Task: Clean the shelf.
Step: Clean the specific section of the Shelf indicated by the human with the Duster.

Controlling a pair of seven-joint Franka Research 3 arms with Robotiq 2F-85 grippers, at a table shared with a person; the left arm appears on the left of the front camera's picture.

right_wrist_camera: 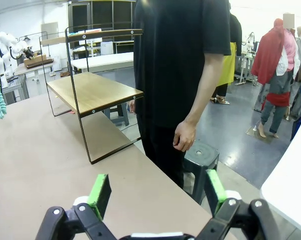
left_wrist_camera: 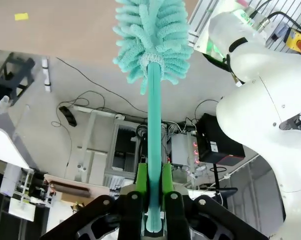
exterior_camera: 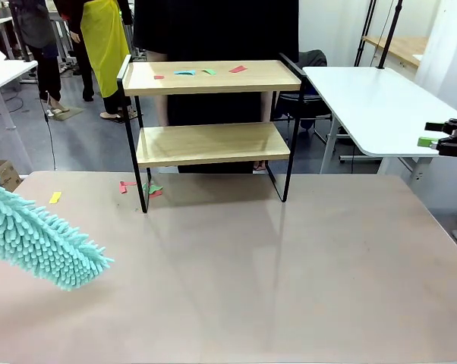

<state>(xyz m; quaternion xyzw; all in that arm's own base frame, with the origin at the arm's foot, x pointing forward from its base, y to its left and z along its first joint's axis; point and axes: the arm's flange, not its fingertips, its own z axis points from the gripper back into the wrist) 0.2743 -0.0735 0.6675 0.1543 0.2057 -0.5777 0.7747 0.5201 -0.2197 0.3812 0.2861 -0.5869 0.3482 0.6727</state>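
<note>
The shelf is seen in the upper middle of the front frame, set near the far edge of the tabletop. Coloured paper scraps are scattered along its top board. Red and green scraps are found on the tabletop beside the shelf's left front leg, and a yellow scrap is seen further left.

A teal duster is held tilted at the lower left of the front frame, well apart from the shelf. In the left wrist view its handle is clamped between the green pads of the left hand, which is closed tight on it.

The right hand is seen at the right edge of the front frame, beyond the tabletop. In the right wrist view its fingers are spread wide, with nothing gripped between them.

A person in black is seen standing just behind the shelf.
</note>
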